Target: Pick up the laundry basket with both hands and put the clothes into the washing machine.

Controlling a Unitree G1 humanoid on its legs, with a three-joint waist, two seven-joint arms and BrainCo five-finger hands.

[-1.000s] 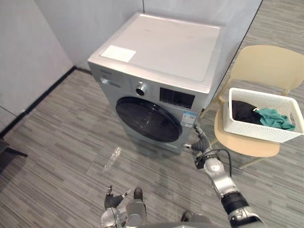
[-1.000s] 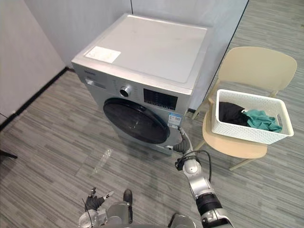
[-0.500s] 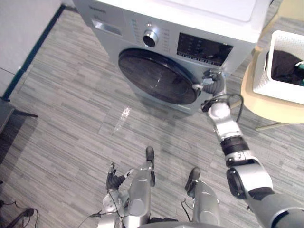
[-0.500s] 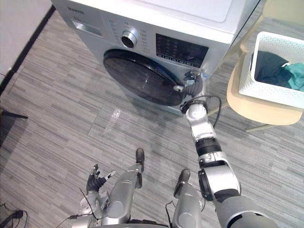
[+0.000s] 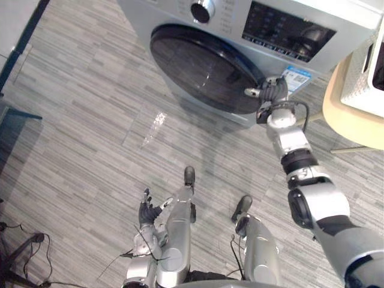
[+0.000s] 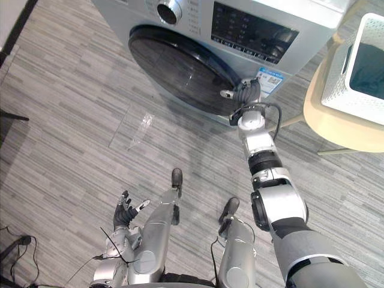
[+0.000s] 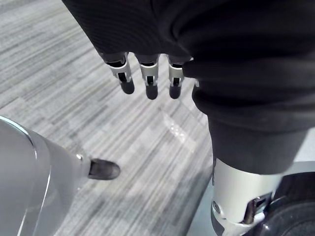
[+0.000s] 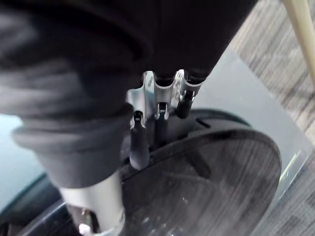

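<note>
I have the right hand [image 5: 274,91] up against the front of the silver front-loading washing machine [image 5: 157,13], at the right edge of its round dark glass door [image 5: 204,66]. In the wrist view its fingers [image 8: 138,147] reach out fairly straight, the dark tips resting on the door's black rim and the thumb held apart to the left, so I read this hand as not clenched and grasping nothing. Whether a fingertip catches under the rim I cannot tell. The door lies flush with the machine's front. The left hand [image 5: 146,211] hangs low on the near left over the grey striped plank floor [image 5: 78,120], its fingers [image 7: 150,81] loose and spread, nothing in them. The white perforated plastic laundry basket [image 6: 342,66] is on the far right, sitting on the round seat of a pale beige chair [image 6: 336,123] just right of the machine, well apart from both hands. Dark clothing [image 6: 367,66] lies inside the basket. A small blue-and-white sticker [image 5: 296,76] sits on the machine's front just right of the right hand.
</note>
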